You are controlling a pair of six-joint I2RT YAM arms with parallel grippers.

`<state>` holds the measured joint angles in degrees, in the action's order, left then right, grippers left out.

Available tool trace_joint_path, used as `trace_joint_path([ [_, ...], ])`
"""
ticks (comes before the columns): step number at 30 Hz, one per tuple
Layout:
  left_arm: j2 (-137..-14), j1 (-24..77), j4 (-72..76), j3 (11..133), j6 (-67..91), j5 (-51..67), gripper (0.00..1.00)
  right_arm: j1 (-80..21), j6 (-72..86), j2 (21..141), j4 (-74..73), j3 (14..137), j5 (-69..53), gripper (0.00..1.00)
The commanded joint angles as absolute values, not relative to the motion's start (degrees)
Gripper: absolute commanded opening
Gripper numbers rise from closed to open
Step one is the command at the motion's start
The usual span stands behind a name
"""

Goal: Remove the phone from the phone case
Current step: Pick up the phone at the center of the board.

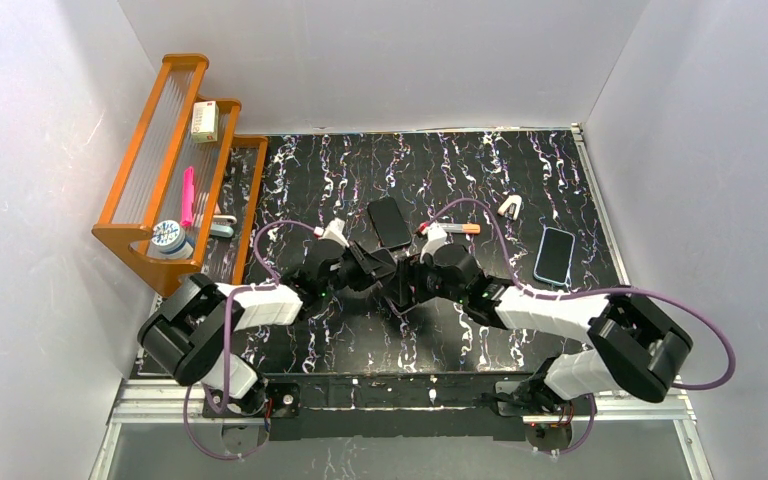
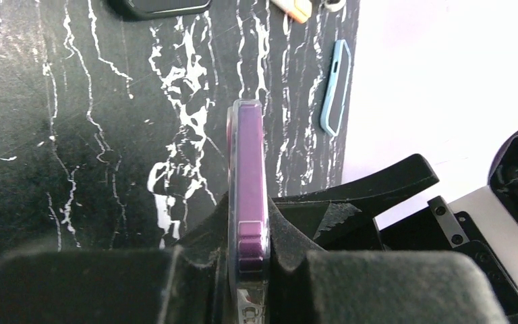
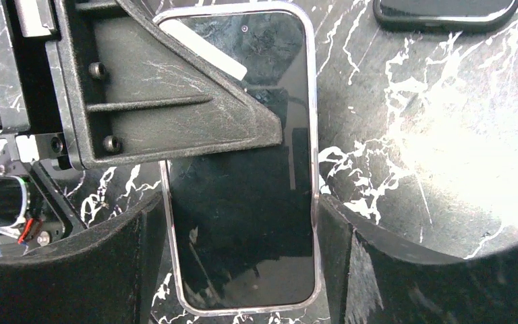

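A purple phone (image 2: 249,169) in a clear case (image 3: 315,135) is held edge-up above the middle of the table, between both grippers. My left gripper (image 2: 251,243) is shut on it across its flat faces. One of its fingers (image 3: 175,101) lies over the dark screen (image 3: 243,202) in the right wrist view. My right gripper (image 3: 243,229) is opening around the case's two long edges near one end, with a finger against each side of the rim. In the top view the left gripper (image 1: 375,268) and the right gripper (image 1: 405,280) meet and hide the phone.
A black phone (image 1: 389,222) lies just behind the grippers. A phone in a blue case (image 1: 554,255) lies at the right. A small orange-tipped item (image 1: 455,229) and a white item (image 1: 509,207) lie behind. An orange rack (image 1: 175,170) stands at the back left.
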<state>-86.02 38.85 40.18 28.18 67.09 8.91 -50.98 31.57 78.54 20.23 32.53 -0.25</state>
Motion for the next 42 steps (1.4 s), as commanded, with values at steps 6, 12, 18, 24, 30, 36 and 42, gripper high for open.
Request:
trace_joint_path([
  [6, -76.1, 37.3, 45.6, 27.6, 71.9, -3.7, 0.00, -45.9, 39.9, 65.6, 25.5, 29.2, -1.0, 0.99],
  [12, -72.3, 37.1, 49.9, 25.6, 78.4, -9.1, 0.00, -45.2, 46.5, 55.3, 26.0, 24.8, 2.8, 0.99],
  [18, -68.0, 37.1, 52.0, 23.7, 84.7, -11.5, 0.00, -45.1, 52.1, 51.7, 35.4, 19.6, -0.5, 0.97],
  [24, -66.0, 37.4, 53.2, 23.8, 88.9, -11.3, 0.00, -45.2, 54.6, 55.8, 43.8, 20.2, -6.7, 0.84],
  [30, -65.5, 38.0, 54.3, 24.5, 90.3, -10.5, 0.00, -45.2, 56.2, 61.0, 50.5, 22.4, -10.7, 0.76],
  [36, -65.3, 38.3, 55.1, 24.5, 91.0, -10.0, 0.00, -45.2, 56.4, 63.4, 54.9, 23.4, -12.0, 0.67],
  [42, -65.5, 38.6, 55.7, 24.5, 91.6, -9.4, 0.00, -45.0, 56.7, 65.1, 57.1, 24.1, -12.2, 0.59],
])
